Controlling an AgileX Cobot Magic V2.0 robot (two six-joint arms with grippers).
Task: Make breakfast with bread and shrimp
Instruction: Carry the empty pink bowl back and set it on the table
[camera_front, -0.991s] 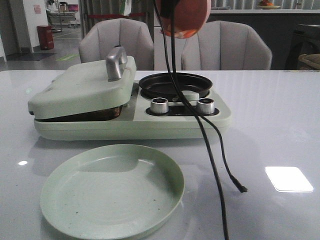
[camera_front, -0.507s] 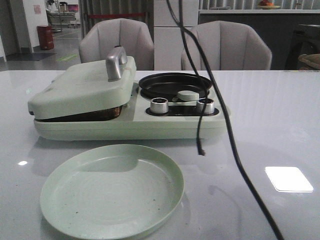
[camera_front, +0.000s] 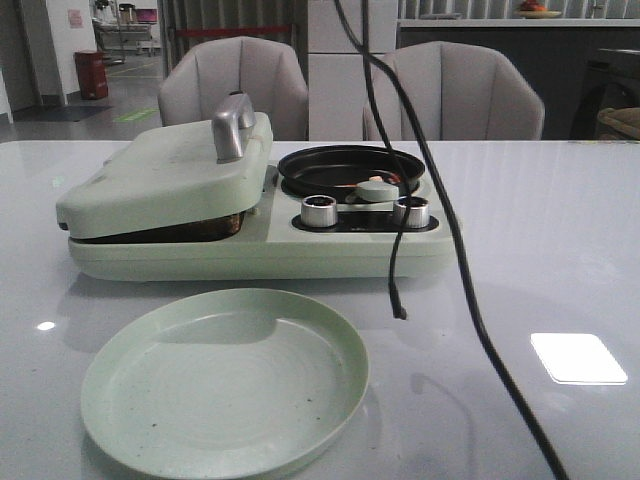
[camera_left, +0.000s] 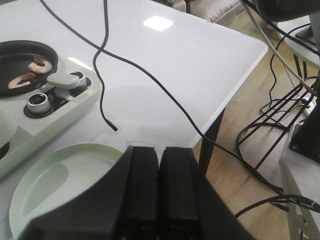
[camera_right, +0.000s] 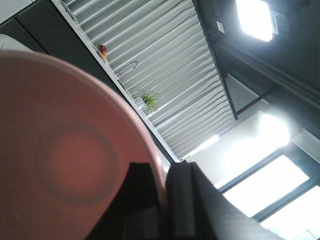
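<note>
Two orange-red shrimp (camera_left: 39, 64) lie in the round black pan (camera_left: 12, 52) of the pale green breakfast maker (camera_front: 250, 255). In the front view the shrimp (camera_front: 392, 180) show just behind the pale green knob (camera_front: 375, 188). The bread is hidden; the maker's left lid (camera_front: 160, 175) is down. My left gripper (camera_left: 160, 152) is shut and empty, above the near right edge of the green plate (camera_left: 55, 180). My right gripper (camera_right: 162, 172) is shut on the rim of a pink dish (camera_right: 65, 165), held high and facing the ceiling. Neither gripper shows in the front view.
The empty green plate (camera_front: 225, 380) sits in front of the maker. Two black cables (camera_front: 455, 260) hang down over the pan and the table's right half. Two silver dials (camera_front: 320, 210) front the pan. The table edge (camera_left: 240, 80) and a wire rack (camera_left: 280, 115) are to the right.
The pink dish that hung tilted above the pan has risen out of the front view. Shrimp now lie in the pan. The cables have shifted.
</note>
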